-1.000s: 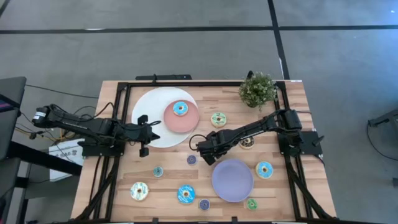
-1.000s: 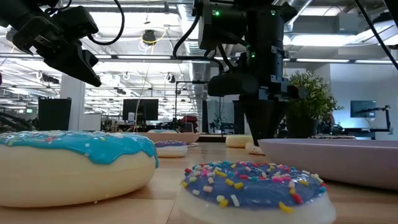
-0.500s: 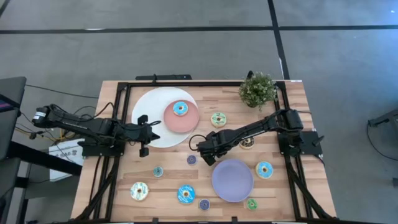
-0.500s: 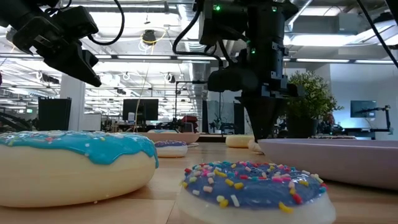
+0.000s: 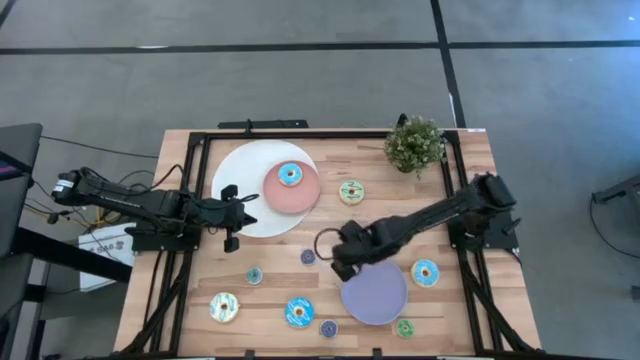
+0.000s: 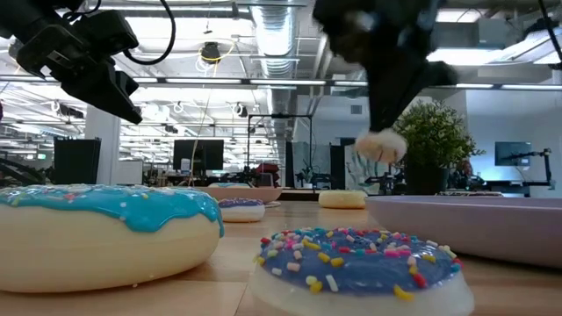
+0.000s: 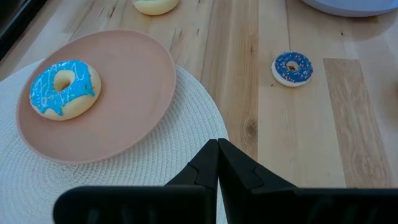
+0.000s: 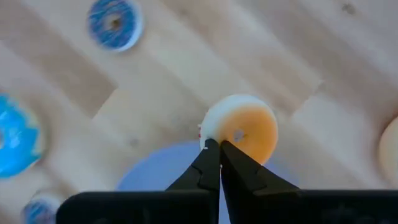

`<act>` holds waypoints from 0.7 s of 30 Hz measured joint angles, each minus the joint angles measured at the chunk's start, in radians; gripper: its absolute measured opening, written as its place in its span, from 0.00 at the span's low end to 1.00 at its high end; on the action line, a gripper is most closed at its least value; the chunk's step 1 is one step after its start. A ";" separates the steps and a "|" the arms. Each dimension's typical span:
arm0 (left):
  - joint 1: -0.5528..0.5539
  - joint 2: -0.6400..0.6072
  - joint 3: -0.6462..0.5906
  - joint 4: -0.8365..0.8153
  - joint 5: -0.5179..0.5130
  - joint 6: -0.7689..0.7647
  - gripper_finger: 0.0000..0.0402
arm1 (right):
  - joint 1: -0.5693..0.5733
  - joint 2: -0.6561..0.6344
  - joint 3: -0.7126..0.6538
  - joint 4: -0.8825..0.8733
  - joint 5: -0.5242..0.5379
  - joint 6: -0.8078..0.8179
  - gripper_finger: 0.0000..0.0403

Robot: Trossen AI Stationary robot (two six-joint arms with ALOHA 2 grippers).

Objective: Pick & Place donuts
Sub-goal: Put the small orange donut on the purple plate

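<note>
My right gripper hangs above the table's middle, by the far left rim of the lavender plate. It is shut on a small donut, which the low view shows as a pale blurred lump. My left gripper waits shut over the white mat's near edge, touching nothing. A blue donut lies on the pink plate. Several more donuts lie flat on the wood, among them a cream-green one and a small purple one. My right gripper pinches its donut by the edge of its ring, at the very ends of its two fingers. The fingers point steeply down from above. The donut is lifted clear of the table and hangs below the fingertips, its plain underside and hole turned toward the wrist camera.
A potted plant stands at the far right corner. Along the near edge lie a teal donut, a blue one, a cream one and a green one. A black frame runs round the tabletop.
My right gripper has risen and swung toward the table's near edge, tipping a little. The small donut, which lay on the wood under it, now hangs clear of the table.
</note>
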 joint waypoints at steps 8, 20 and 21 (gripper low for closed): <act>0.000 0.000 0.000 0.000 0.000 0.000 0.00 | 0.216 -0.028 0.000 0.009 0.052 0.245 0.00; 0.000 0.000 0.000 0.006 0.009 -0.017 0.00 | 0.387 -0.021 -0.300 0.418 0.240 0.599 0.00; 0.000 0.000 0.000 0.008 0.009 -0.018 0.00 | 0.391 -0.038 -0.343 0.492 0.266 0.598 0.00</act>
